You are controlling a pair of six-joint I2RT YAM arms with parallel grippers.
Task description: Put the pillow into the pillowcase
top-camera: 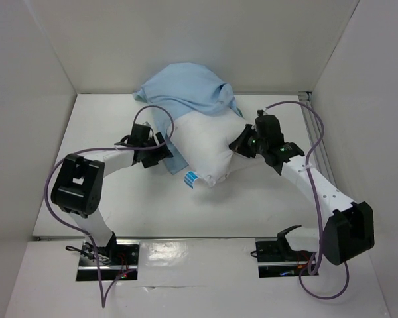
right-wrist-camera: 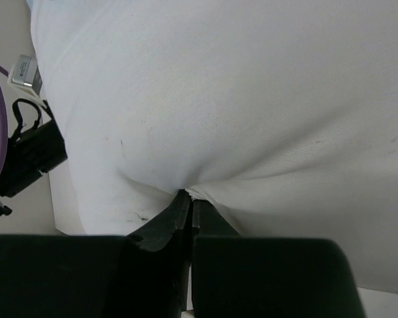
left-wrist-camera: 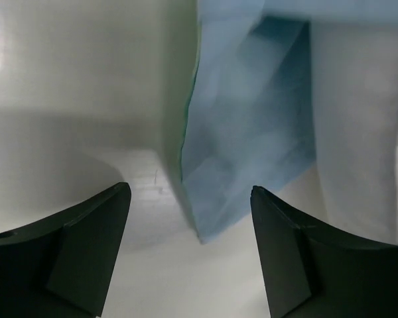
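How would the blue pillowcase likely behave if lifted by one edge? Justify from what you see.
Probably floppy, sagging rather than holding shape: the pillowcase lies crumpled in folds over the pillow's far end. Likely light for its size, since the cloth looks thin and creased.

One pillow (top-camera: pixel 205 149), seemingly one pillowcase (top-camera: pixel 189 89) — two arms (top-camera: pixel 113 158) (top-camera: pixel 312 182).
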